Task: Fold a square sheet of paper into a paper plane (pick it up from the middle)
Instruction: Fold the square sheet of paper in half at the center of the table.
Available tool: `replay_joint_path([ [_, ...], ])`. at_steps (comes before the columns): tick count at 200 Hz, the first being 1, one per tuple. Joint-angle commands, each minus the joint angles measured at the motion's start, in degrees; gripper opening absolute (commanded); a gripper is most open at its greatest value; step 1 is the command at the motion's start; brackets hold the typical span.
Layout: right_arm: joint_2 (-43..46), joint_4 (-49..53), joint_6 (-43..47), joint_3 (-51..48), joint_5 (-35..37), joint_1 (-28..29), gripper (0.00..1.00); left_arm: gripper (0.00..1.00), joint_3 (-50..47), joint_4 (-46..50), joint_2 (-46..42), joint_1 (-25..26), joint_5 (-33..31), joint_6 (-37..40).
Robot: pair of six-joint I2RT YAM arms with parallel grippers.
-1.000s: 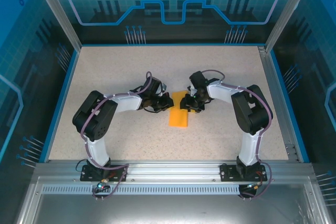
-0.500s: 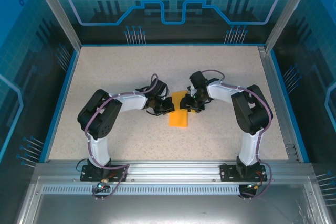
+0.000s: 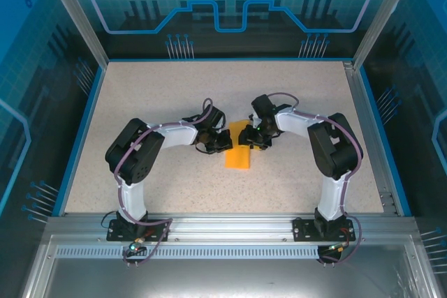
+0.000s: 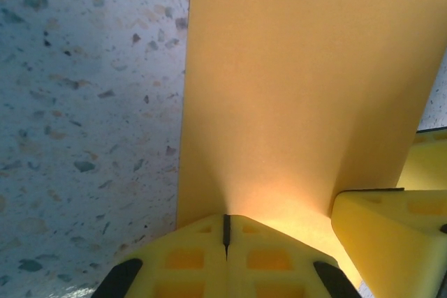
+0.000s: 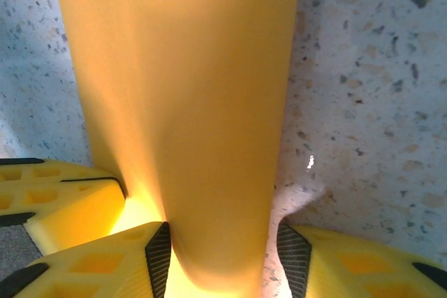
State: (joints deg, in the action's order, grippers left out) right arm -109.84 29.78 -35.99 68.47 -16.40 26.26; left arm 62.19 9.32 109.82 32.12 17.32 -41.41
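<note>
The square sheet of paper (image 3: 237,155) lies mid-table, orange-yellow and folded into a long strip; no paper plane is in view. My left gripper (image 3: 221,142) is shut, and its tips (image 4: 225,232) rest about midway along the sheet by its left edge. I cannot tell whether they pinch any paper. My right gripper (image 3: 253,138) stands open astride a rounded, raised fold of the sheet (image 5: 188,102). Its left pad (image 5: 158,259) is against the fold; the right pad (image 5: 293,259) is clear of it. The midpoint of the right gripper (image 5: 225,263) sits on the fold.
The speckled tabletop (image 3: 160,95) is framed by a blue rim (image 3: 82,123) and metal posts. A finger of the right gripper (image 4: 391,242) crowds the left wrist view. The left gripper's fingers (image 5: 59,200) sit just left of the fold in the right wrist view.
The left arm swung its elbow rightward and its shut gripper came down a little onto the sheet. The right jaws opened slightly wider around the fold. The sheet stayed put.
</note>
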Motion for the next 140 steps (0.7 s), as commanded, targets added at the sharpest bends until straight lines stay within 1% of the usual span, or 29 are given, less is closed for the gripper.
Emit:
replay_joint_path([
  [1,0.87,3.04,0.56,-1.06,6.63,-0.23,0.52,0.0,0.04,2.72,1.76,0.67,-1.59,1.51],
  [28,8.65,-0.18,-0.91,-3.82,5.96,-1.98,0.55,0.0,-0.14,2.9,1.43,0.71,-1.98,1.67],
  [51,15.53,-8.94,-2.99,-9.7,0.11,-3.76,0.55,0.0,-0.14,3.07,1.27,0.73,-2.11,1.74],
  [63,17.21,-12.73,-3.5,-11.66,-3.52,-3.61,0.41,0.0,-0.06,3.07,1.27,0.68,-2.12,1.77],
  [82,17.18,-16.15,-4.4,-13.3,-7.9,-2.53,0.27,0.0,0.03,3.08,1.27,0.69,-1.99,1.85],
  [110,14.3,-20.22,-5.56,-14.2,-10.8,-0.45,0.16,0.0,0.03,3.08,1.36,0.67,-1.85,1.93],
  [140,10.74,-21.68,-5.67,-14.24,-11.39,-0.01,0.11,0.0,-0.05,3.07,1.36,0.7,-1.67,1.94],
])
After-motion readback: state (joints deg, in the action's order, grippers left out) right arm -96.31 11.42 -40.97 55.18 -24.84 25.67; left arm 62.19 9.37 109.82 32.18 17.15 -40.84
